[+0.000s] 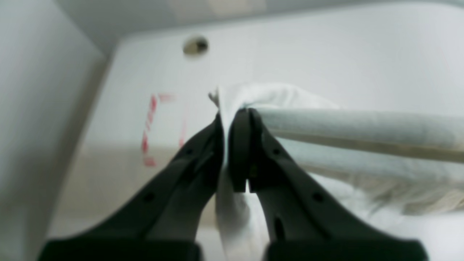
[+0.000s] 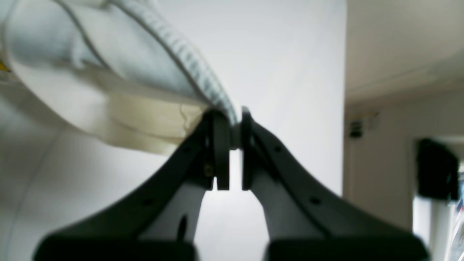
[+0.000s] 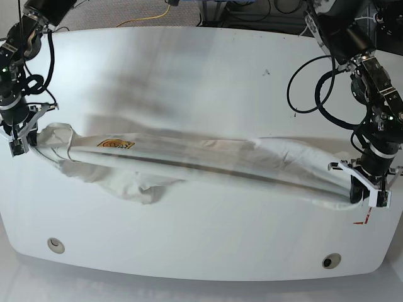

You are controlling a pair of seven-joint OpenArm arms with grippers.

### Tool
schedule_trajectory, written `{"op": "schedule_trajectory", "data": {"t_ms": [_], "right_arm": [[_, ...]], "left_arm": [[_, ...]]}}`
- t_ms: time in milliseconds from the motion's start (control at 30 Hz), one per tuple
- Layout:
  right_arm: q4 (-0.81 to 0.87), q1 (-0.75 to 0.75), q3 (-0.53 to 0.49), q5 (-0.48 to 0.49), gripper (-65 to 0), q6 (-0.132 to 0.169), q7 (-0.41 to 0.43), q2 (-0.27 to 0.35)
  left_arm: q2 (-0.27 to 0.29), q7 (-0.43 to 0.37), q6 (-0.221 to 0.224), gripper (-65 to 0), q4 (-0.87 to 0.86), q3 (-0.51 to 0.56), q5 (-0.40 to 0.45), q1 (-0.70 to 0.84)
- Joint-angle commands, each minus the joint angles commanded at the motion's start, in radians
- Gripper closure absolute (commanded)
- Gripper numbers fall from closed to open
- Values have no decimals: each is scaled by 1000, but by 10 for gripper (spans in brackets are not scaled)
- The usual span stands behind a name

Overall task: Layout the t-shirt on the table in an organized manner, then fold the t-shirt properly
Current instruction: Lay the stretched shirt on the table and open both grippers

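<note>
The white t-shirt (image 3: 201, 163) is stretched taut as a long band across the table (image 3: 201, 82), a scrap of its yellow-orange graphic (image 3: 115, 144) showing near its left end. My left gripper (image 3: 360, 189) is shut on the shirt's right end; in the left wrist view, cloth (image 1: 253, 98) is pinched between the black fingers (image 1: 235, 119). My right gripper (image 3: 25, 135) is shut on the left end, and the right wrist view shows a ribbed hem (image 2: 188, 58) clamped at the fingertips (image 2: 235, 127). A loose fold (image 3: 141, 185) sags onto the table below the band.
Two round grommet holes (image 3: 55, 245) (image 3: 327, 260) sit near the table's front edge. Red mark corners (image 3: 364, 219) lie just below my left gripper, seen also as a red mark (image 1: 150, 127) in the left wrist view. Cables (image 3: 308, 88) hang from the arm at the right.
</note>
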Motion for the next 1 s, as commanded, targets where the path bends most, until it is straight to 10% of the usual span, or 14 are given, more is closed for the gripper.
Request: {"op": "schedule_trajectory", "data": {"t_ms": [700,1000], "right_arm": [[2,-282,-6,-2,-17,0,0,-215],[0,-311,-5,-6,-320,0,2,-227]], "left_arm": [[-37,0,0,0,12,-103,-101,393],[-38,0,0,-237,11,-104,-101,457]]}}
